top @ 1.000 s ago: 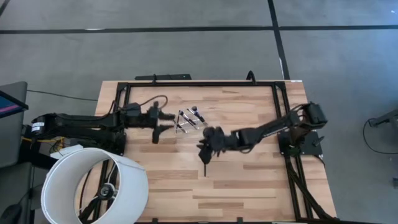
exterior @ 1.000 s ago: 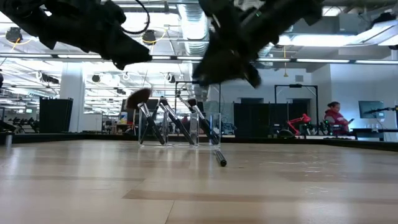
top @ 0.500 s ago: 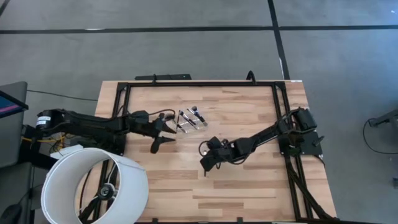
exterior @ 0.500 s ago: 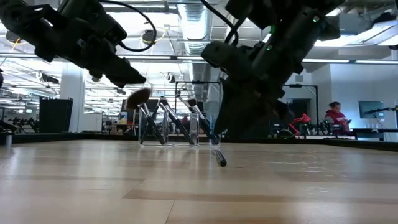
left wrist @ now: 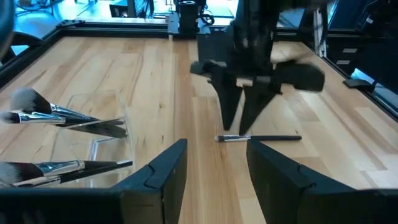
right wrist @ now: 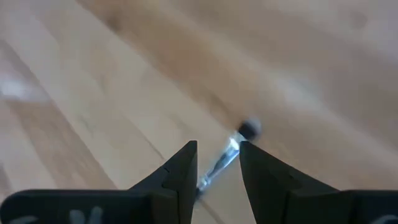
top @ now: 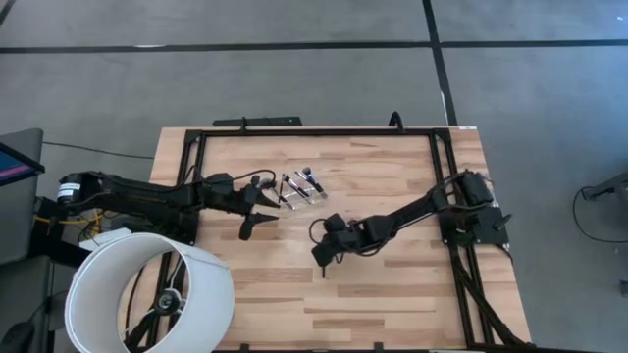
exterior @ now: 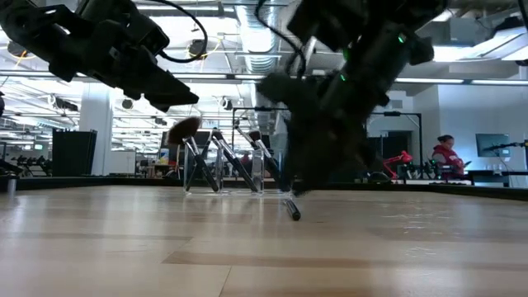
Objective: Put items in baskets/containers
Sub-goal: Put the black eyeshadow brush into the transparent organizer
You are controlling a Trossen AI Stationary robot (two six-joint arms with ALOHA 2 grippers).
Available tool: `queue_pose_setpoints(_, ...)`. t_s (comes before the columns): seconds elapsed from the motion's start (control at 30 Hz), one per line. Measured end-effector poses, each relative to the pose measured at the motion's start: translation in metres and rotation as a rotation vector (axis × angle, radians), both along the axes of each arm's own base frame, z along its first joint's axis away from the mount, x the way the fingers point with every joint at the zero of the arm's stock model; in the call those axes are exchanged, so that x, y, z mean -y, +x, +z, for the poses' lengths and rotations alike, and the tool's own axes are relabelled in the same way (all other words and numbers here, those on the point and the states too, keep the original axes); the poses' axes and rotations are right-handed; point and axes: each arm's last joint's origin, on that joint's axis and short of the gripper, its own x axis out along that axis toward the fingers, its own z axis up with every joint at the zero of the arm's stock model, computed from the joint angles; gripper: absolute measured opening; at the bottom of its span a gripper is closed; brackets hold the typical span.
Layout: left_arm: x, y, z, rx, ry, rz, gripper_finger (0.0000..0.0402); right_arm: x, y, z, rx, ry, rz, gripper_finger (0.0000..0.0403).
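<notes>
One thin black brush (left wrist: 258, 138) with a silver ferrule lies flat on the wood, alone near the table's middle (top: 324, 268). My right gripper (left wrist: 238, 126) points down over its ferrule end, open, one finger on each side of it (right wrist: 227, 155); I cannot tell whether they touch. The clear plastic tray (left wrist: 93, 127) stands toward the far left (top: 299, 188), with several brushes leaning in it, heads up (exterior: 235, 165). My left gripper (top: 257, 208) hovers open just left of the tray.
A big white cylinder (top: 147, 294) stands at the near left corner. A black frame rail (top: 314, 132) runs round the table's edges. Bare wood (top: 392, 304) lies near and right of the lone brush. A person (exterior: 445, 157) is far off in the room.
My right gripper has come down and toward the near edge, from beside the tray to over the lone brush, tipping until it points at the table. My left gripper has sunk a little beside the tray. The brush and tray have stayed put.
</notes>
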Motion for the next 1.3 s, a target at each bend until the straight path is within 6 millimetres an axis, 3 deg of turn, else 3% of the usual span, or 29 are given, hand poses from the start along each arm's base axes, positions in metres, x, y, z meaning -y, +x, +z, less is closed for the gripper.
queue_pose_setpoints(0.43, 0.0, 0.001, 0.0, 0.002, 0.001, -0.001, 0.0163, -0.004, 0.028, -0.029, -0.169, -0.098, 0.118, 0.0098)
queue_pose_setpoints(0.73, 0.0, 0.001, -0.001, 0.001, -0.001, 0.0, 0.0163, -0.003, 0.041, -0.022, -0.225, -0.162, 0.255, 0.0016)
queue_pose_setpoints(0.9, 0.0, 0.001, -0.001, 0.001, -0.001, 0.0, 0.0163, -0.003, 0.046, -0.018, -0.209, -0.219, 0.262, 0.0018)
queue_pose_setpoints(1.07, 0.0, 0.001, -0.001, 0.001, -0.001, 0.0, 0.0163, 0.007, 0.056, -0.005, -0.165, -0.35, 0.23, 0.001)
queue_pose_setpoints(1.3, 0.0, 0.001, -0.001, 0.0, -0.009, 0.003, 0.0163, 0.036, 0.059, 0.06, -0.025, -0.616, 0.054, 0.0011)
